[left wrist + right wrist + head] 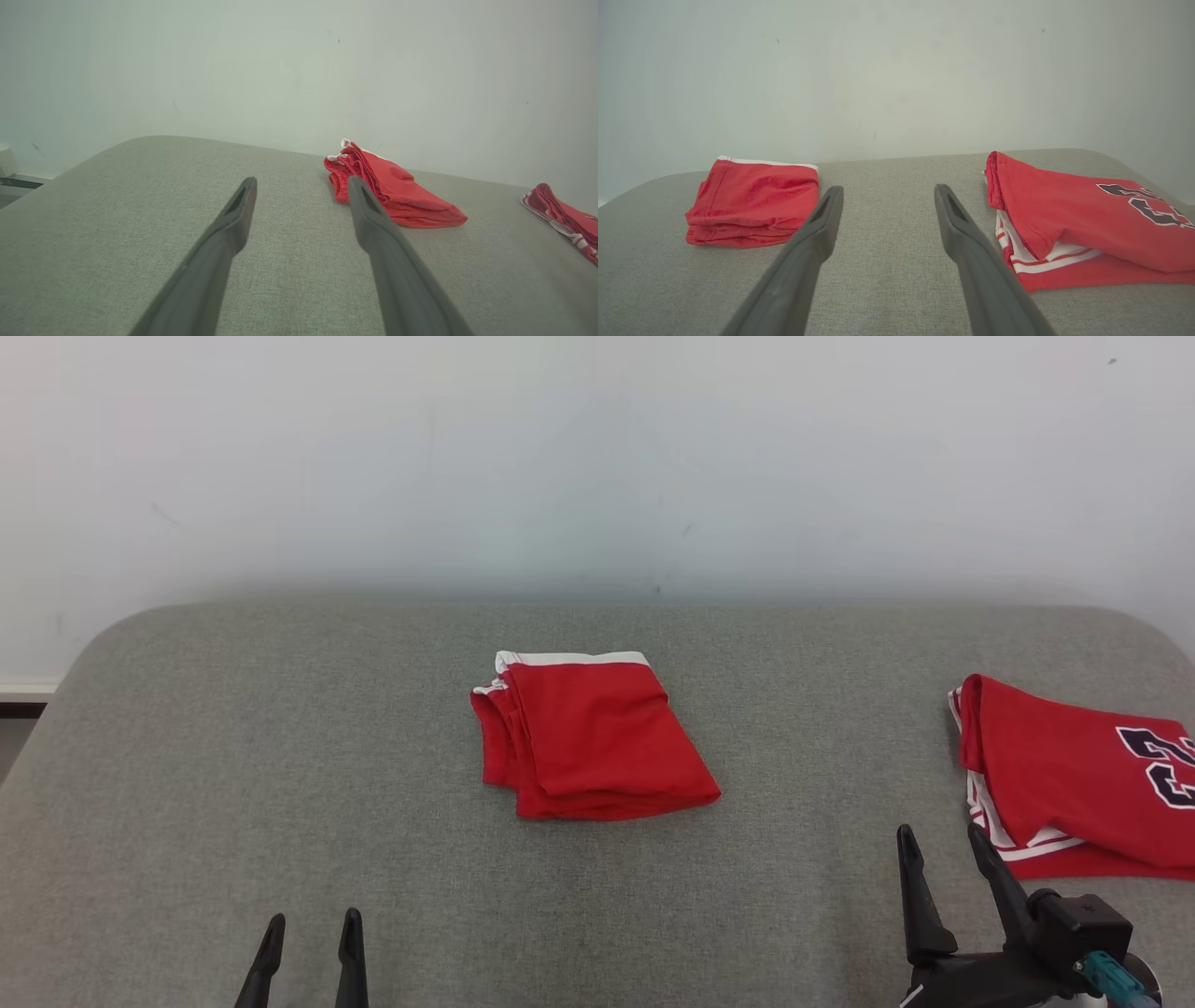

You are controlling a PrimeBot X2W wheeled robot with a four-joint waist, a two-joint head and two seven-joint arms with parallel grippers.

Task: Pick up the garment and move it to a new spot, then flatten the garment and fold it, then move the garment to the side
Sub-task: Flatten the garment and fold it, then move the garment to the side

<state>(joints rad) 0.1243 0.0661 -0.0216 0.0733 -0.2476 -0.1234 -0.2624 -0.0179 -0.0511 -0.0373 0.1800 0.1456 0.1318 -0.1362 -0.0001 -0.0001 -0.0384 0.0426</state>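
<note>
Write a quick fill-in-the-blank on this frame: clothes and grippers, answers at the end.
1. The folded garment in the middle of the grey table is ____ with a white edge.
2. The jersey with dark numbers lies on the robot's ____ side.
3. The left gripper and the right gripper are both ____, holding nothing.

Missing words: red; right; open.

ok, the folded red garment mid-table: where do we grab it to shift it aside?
Probably the near edge of the folded red garment, coming from the robot's side, low over the grey surface. The layers stack flush there, while at its left edge they fan loose, so a pinch could miss some.
</note>
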